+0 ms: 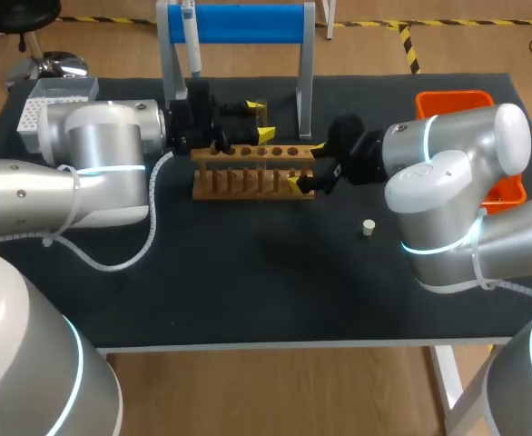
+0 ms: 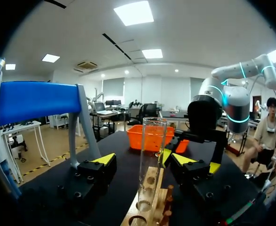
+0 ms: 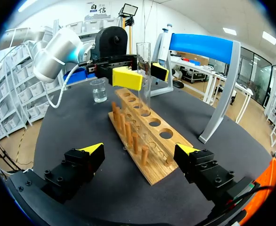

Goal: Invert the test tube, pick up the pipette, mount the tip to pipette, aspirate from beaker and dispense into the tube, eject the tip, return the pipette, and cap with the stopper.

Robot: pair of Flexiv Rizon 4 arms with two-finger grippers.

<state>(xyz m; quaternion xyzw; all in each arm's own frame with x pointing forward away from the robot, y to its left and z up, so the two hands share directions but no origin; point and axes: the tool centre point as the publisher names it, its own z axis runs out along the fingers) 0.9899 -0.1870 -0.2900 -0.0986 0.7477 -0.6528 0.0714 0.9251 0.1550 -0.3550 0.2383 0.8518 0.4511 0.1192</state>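
1. Test tube. We find the test tube (image 2: 152,160) standing upright, open end uppermost, in one of the holes of the wooden rack (image 3: 153,175). The rack lies on the black bench (image 1: 248,291), in the upper middle of the head view.

2. Left pincer. The left pincer (image 2: 143,159) is released. Its two yellow tips stand one on each side of the tube, level with the glass above the rack. In the left wrist view a gap shows between the tube and one finger, while the other finger sits just beside the glass. The tube is thus between the fingers but not clamped. In the head view this pincer comes in from the left of the frame and sits over the rack's middle.

3. Right pincer. The right pincer (image 3: 139,150) is also released, its fingers spread wide. The near end of the rack lies between them and just ahead, and neither tip touches the wood. The tube stands farther along the rack, well apart from this pincer. In the head view the pincer is at the rack's right end.

4. Other items.
- The beaker (image 3: 99,89) stands on the bench beyond the rack's far end, beside the left arm.
- The pipette (image 1: 191,32) hangs on the blue-barred stand (image 1: 248,23) at the top middle of the head view.
- The stopper (image 1: 368,227) lies alone right of centre, below the right pincer.
- An orange tray (image 1: 448,100) sits at the upper right.
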